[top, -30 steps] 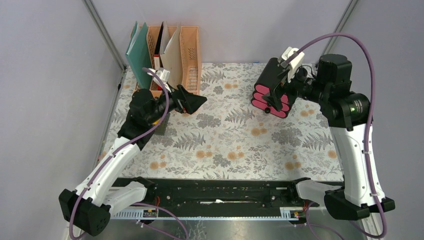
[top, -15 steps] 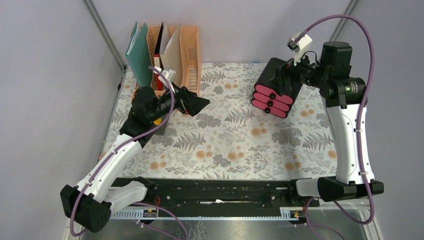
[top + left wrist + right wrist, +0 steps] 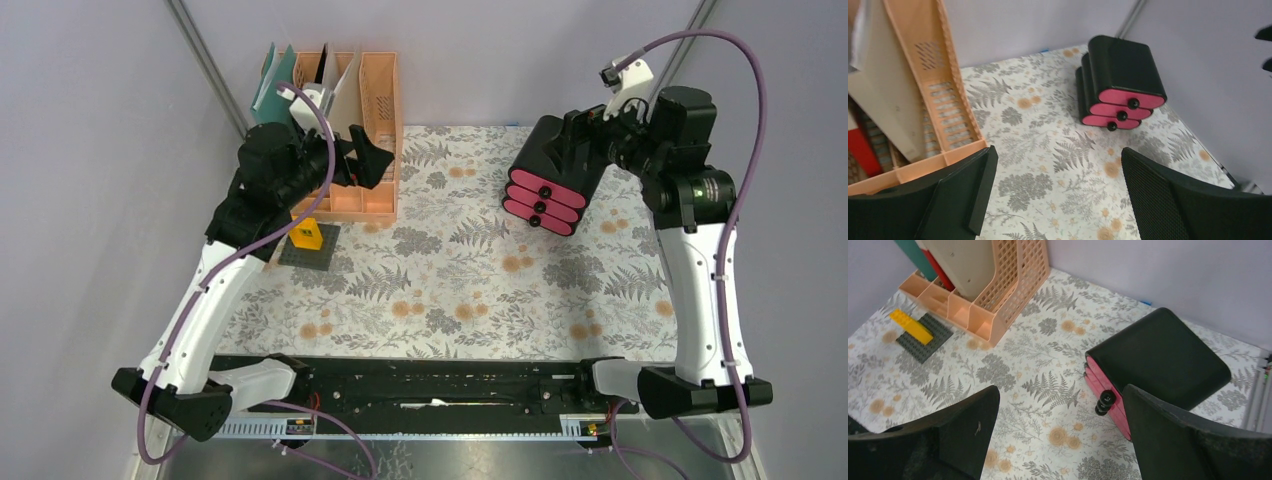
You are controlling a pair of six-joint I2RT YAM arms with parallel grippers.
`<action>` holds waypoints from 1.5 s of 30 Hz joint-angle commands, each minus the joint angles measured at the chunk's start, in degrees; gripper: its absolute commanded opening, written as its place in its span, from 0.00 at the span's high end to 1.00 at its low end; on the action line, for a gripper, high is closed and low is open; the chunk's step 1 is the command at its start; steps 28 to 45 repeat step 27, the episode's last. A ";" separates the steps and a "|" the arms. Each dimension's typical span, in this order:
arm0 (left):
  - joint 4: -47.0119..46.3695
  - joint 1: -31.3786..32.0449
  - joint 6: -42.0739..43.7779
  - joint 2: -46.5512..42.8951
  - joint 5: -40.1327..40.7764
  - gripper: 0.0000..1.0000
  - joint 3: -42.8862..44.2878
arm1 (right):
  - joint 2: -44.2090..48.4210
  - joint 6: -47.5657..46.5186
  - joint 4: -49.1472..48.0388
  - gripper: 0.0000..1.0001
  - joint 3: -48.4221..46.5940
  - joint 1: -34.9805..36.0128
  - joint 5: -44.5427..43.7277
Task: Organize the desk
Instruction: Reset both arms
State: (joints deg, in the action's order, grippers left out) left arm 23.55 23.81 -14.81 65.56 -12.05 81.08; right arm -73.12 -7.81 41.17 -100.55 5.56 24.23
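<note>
Peach file rack [image 3: 1013, 285] holding folders [image 3: 968, 260] stood far left, black-and-pink drawer box [image 3: 1158, 357] far right, yellow brick [image 3: 910, 326] atop grey baseplate [image 3: 934, 337].

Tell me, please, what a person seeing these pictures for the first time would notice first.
The black drawer box with three pink fronts stands out at the far right of the desk, whose white cloth bears grey ferns and orange flowers. At the far left stands a peach file rack holding folders, and beside its near left corner a yellow brick lies on a grey baseplate.
</note>
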 commanded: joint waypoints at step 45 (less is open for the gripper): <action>-0.56 -1.14 -1.91 -4.50 -0.78 0.01 2.36 | 6.77 6.09 -7.59 0.00 5.75 -0.15 6.62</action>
